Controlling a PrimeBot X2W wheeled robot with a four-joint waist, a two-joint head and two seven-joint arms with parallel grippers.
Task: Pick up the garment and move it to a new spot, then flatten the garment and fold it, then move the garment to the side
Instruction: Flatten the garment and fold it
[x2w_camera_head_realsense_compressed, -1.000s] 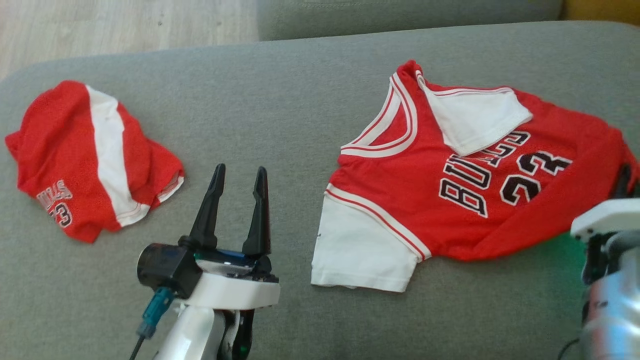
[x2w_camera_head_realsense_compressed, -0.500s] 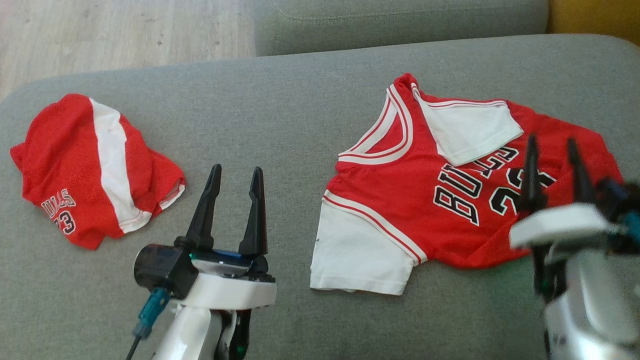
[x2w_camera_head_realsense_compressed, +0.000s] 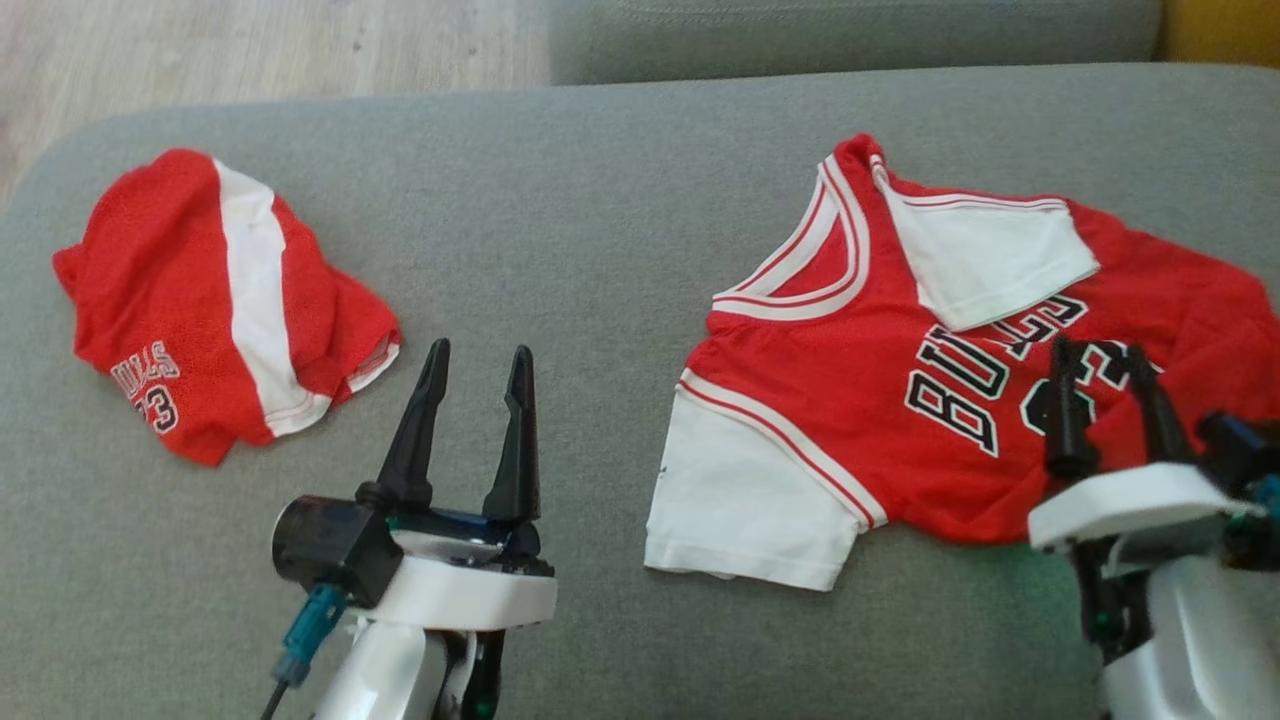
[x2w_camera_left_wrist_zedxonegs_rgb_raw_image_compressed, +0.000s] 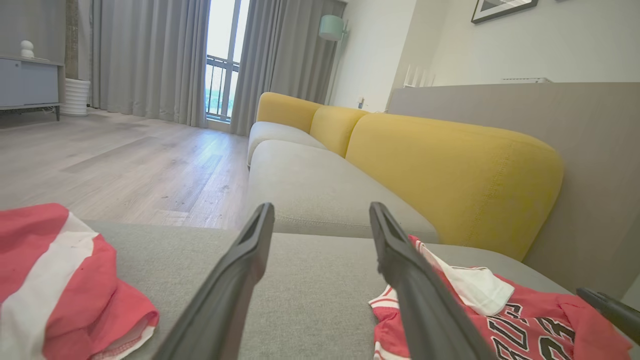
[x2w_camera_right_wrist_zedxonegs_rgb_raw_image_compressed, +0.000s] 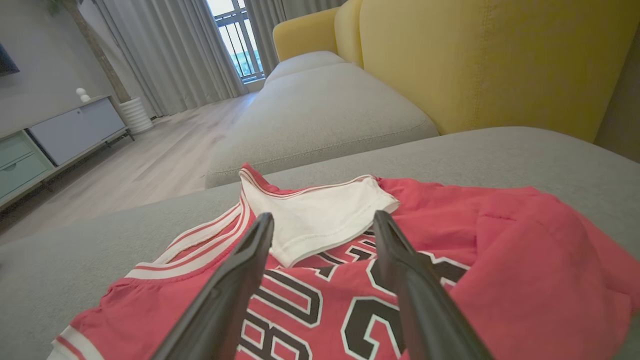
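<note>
We see the red jersey (x2w_camera_head_realsense_compressed: 850, 400), one white sleeve folded onto its chest, lying on the grey cushion (x2w_camera_head_realsense_compressed: 560, 230) under our right gripper (x2w_camera_head_realsense_compressed: 1098, 350), jaws parted, empty. Our left gripper (x2w_camera_head_realsense_compressed: 479, 350), also parted, has it to its right.

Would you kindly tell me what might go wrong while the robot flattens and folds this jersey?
The white sleeve lies flipped over the chest of the jersey; folding now would likely trap it. The right gripper, fingers open over the number beside the rumpled red side, might pinch several layers and drag the jersey askew.
</note>
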